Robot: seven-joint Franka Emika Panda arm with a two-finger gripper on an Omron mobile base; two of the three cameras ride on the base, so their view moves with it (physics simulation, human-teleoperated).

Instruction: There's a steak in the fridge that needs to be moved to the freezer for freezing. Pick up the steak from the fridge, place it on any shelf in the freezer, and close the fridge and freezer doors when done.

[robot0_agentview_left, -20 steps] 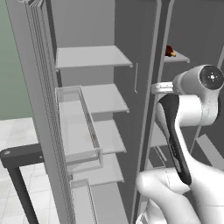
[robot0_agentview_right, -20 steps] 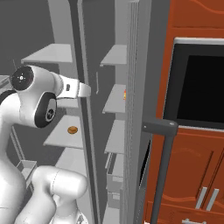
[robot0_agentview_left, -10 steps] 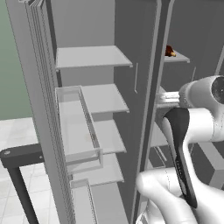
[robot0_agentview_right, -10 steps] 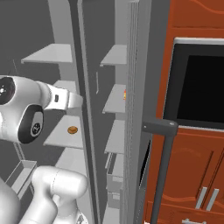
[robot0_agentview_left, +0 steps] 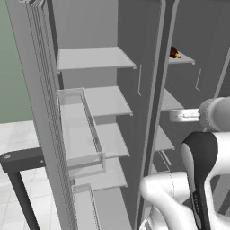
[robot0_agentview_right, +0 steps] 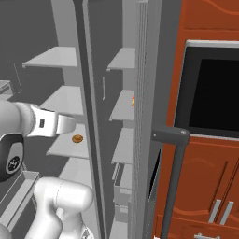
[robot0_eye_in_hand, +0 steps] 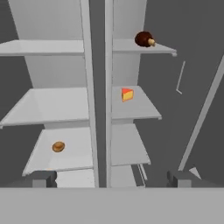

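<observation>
The steak (robot0_eye_in_hand: 144,39) lies on the top shelf of the fridge (robot0_eye_in_hand: 144,48), near the shelf's front edge, with its tan end pointing outward. From the gripper (robot0_eye_in_hand: 111,178) it is far, up and a little to the right in the hand view, and nothing touches it. The gripper is spread wide and holds nothing. The arm (robot0_agentview_left: 204,157) stands before the divider between freezer (robot0_agentview_left: 94,58) and fridge, with the hand stretched level toward the compartments.
</observation>
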